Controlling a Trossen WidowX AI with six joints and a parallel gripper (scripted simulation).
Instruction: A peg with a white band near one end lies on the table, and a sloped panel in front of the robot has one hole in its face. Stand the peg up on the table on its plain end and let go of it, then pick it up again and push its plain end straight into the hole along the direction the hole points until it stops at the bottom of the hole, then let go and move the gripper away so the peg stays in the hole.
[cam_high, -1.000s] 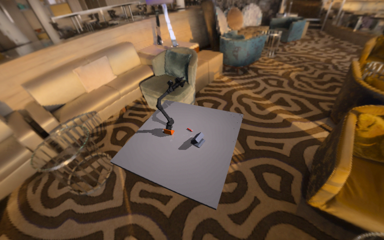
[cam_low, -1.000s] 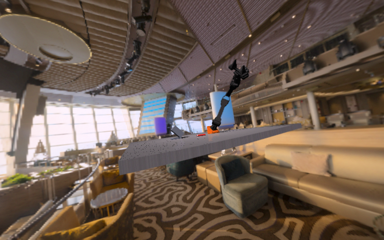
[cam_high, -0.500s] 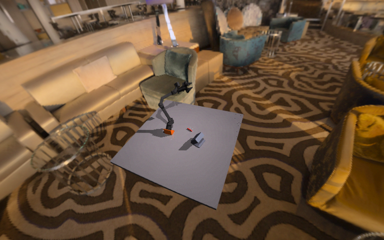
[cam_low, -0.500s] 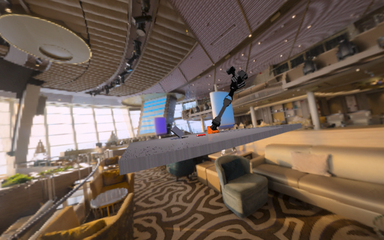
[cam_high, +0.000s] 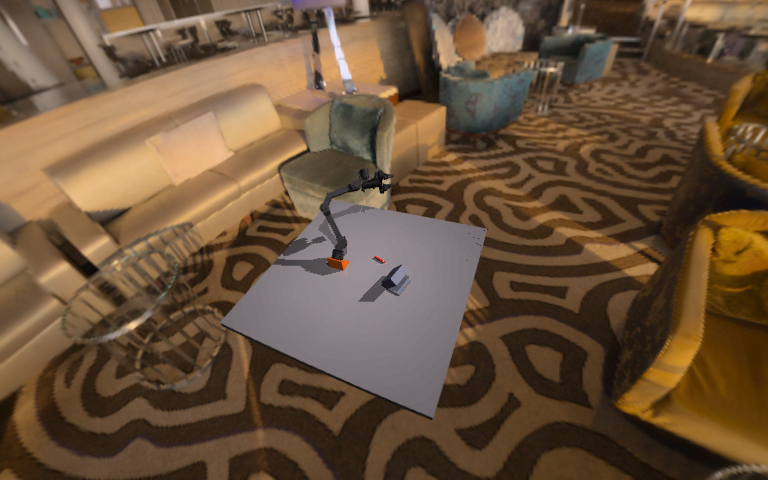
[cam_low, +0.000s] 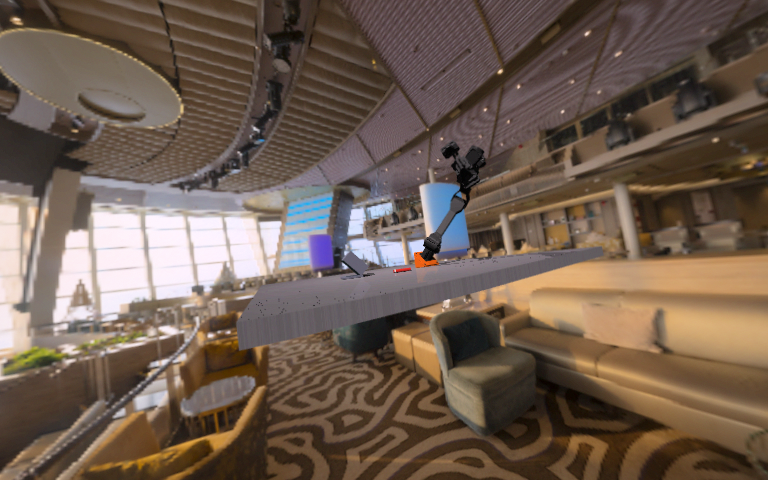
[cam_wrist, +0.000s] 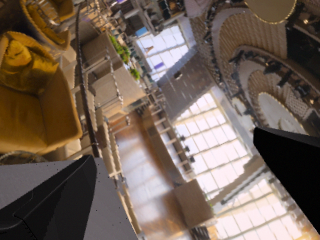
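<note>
The red peg (cam_high: 378, 259) (cam_low: 402, 270) lies on its side on the grey table (cam_high: 339, 328) (cam_low: 339, 300), between the arm's base and the panel. Its white band is too small to place surely. The sloped grey panel (cam_high: 397, 275) (cam_low: 355, 263) stands on the table beyond the peg; its hole cannot be made out. My gripper (cam_high: 389, 181) (cam_wrist: 176, 148) is open and empty, high above the table and far from the peg. The wrist view shows both black fingers wide apart, with neither peg nor panel between them.
The arm's orange base (cam_high: 338, 263) (cam_low: 424, 259) stands on the table, a short way from the peg. The panel casts a dark shadow on the table. A green armchair (cam_high: 339, 164) (cam_low: 487, 367) and a long sofa (cam_high: 186, 158) are in the room around the table.
</note>
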